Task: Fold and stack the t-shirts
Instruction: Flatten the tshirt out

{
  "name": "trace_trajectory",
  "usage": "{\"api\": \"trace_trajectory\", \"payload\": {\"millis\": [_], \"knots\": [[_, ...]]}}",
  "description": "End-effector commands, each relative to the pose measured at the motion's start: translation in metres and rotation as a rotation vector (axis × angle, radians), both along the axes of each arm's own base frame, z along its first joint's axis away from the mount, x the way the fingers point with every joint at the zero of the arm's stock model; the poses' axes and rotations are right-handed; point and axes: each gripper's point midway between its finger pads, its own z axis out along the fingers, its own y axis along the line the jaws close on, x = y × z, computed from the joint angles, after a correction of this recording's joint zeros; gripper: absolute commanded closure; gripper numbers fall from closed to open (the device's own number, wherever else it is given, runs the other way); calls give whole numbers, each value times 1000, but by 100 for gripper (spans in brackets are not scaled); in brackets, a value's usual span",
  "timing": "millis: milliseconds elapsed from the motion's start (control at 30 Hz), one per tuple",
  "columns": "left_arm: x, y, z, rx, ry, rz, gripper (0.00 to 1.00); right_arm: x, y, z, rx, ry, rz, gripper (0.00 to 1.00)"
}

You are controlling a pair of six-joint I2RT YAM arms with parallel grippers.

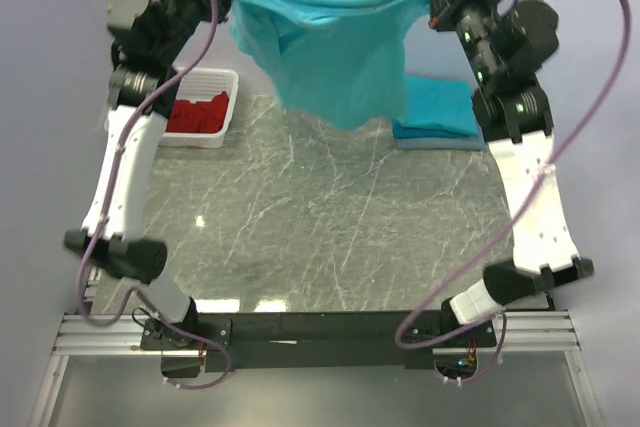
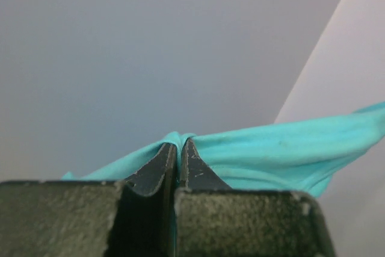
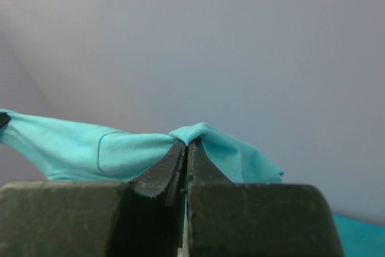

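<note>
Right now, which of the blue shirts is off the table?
The turquoise t-shirt hanging between the left end effector and right end effector; the folded shirt lies flat on the table.

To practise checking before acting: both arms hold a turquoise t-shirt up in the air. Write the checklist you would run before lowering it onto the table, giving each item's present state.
1. The left gripper shut on the held t-shirt: ok.
2. The right gripper shut on it: ok.
3. Shirt hanging smooth: not ok, its body sags bunched and creased.
4. The table bare in front of the shirt: ok.
5. The folded pile apart, at the right: ok.
6. Which parts of the shirt are pinched: cannot tell.
</note>
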Motion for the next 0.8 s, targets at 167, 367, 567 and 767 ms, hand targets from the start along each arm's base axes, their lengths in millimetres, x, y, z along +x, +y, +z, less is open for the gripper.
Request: {"api": "trace_trajectory", "payload": {"millis": [167,367,567,767], "knots": [[-73,9,-129,237,86,-41,99,-53,13,-172,120,345,136,100],[-110,35,-321,92,560,68,99,-144,74,-350,130,800,292,100],[-175,45,-414,-184,825,123,24,-230,86,-435,-12,1064,442,100],[-213,85,-432,-256,899,339,1,-275,89,-467,-181,1201,623,15]]}}
